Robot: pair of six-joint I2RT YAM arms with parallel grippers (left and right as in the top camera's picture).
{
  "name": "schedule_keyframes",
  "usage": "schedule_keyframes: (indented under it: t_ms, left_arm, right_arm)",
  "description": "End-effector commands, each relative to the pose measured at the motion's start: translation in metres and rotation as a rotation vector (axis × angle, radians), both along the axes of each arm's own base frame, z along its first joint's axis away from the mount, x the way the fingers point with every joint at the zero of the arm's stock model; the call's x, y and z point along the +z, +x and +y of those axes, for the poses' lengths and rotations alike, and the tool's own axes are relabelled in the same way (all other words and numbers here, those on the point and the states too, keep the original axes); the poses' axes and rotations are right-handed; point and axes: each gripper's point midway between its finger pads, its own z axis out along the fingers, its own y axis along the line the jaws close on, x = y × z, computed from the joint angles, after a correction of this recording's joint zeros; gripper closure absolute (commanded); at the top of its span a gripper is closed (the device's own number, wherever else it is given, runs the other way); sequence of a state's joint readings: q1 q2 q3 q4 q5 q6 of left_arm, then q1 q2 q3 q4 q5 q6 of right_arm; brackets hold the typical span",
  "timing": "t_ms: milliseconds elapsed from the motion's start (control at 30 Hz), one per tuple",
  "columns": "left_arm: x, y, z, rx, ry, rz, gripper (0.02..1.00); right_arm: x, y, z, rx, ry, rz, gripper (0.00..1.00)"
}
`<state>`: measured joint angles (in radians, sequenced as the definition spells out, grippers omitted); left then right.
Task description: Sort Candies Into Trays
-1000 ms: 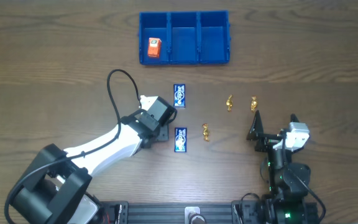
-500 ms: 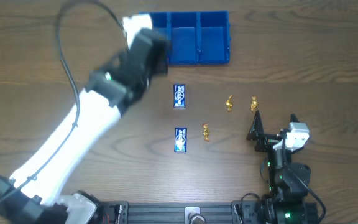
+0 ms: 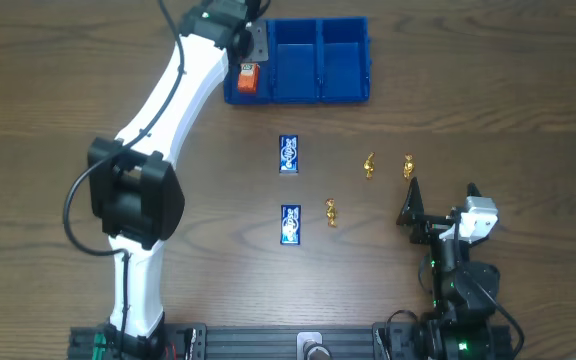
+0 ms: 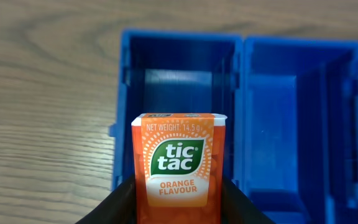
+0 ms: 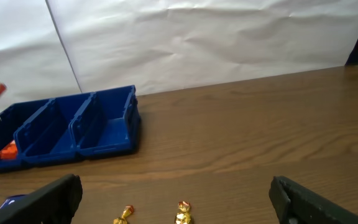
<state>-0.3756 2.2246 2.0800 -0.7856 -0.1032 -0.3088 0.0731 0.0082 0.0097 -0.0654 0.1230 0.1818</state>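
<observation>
A brown wood-grain table (image 3: 528, 90) filled the top view, and past its far edge hung a creased white sheet (image 5: 229, 37). One blue plastic tray (image 3: 298, 98) with three compartments side by side sat at the upper centre of the top view.

There were two orange rectangular plastic candy boxes. The first orange box (image 3: 247, 77) lay in the tray's left compartment. The second orange box (image 4: 179, 162) stood upright in the left gripper (image 4: 179, 202), pinched by its sides over that same compartment.

Two flat blue-wrapped candy bars lay mid-frame on the wood. The upper blue bar (image 3: 288, 154) was below the tray, and the lower blue bar (image 3: 290, 224) was straight beneath it, apart from it.

Three small gold-foil candies lay right of centre. The left gold candy (image 3: 331, 212) was just beside the lower blue bar. The middle gold candy (image 3: 369, 165) and right gold candy (image 3: 408, 166) sat near each other, higher up.

At the lower right the right gripper (image 3: 441, 190) had its fingers spread wide and held nothing, near the right gold candy
</observation>
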Motion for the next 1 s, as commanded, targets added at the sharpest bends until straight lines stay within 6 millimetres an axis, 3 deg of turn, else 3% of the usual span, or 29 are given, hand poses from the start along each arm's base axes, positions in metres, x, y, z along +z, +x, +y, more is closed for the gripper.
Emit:
schedule_keyframes:
  t_ms: [33,433,500,600,667,767,833,900,1000]
  left_arm:
    - [-0.013,0.006,-0.002,-0.027,-0.002,0.020,0.755]
    - [-0.016,0.003,0.006,-0.028,0.014,0.044,0.680]
    - [-0.017,0.004,0.007,-0.026,0.014,0.045,0.562]
    - [-0.010,0.004,0.008,-0.021,0.009,0.032,0.198]
    - [0.007,0.005,0.011,-0.004,-0.006,0.002,0.115]
    - [0.055,0.001,0.019,0.018,-0.037,-0.083,0.095]
    - [0.105,-0.009,0.030,0.040,-0.039,-0.177,0.099]
    - [0.171,-0.036,0.047,0.075,-0.033,-0.316,0.102]
    - [0.239,-0.081,0.068,0.083,-0.076,-0.506,0.064]
  right_arm:
    - [0.000,0.000,-0.002,-0.005,-0.004,0.000,0.003]
    - [0.000,0.000,-0.002,-0.005,-0.004,0.000,0.003]
    - [0.000,0.000,-0.002,-0.005,-0.004,0.000,0.003]
    - [0.000,0.000,-0.002,-0.005,-0.004,0.000,0.003]
    - [0.000,0.000,-0.002,-0.005,-0.004,0.000,0.003]
    - [0.000,0.000,-0.002,-0.005,-0.004,0.000,0.003]
    - [0.000,0.000,-0.002,-0.005,-0.004,0.000,0.003]
    - [0.000,0.000,-0.002,-0.005,-0.004,0.000,0.003]
    - [0.000,0.000,-0.002,-0.005,-0.004,0.000,0.003]
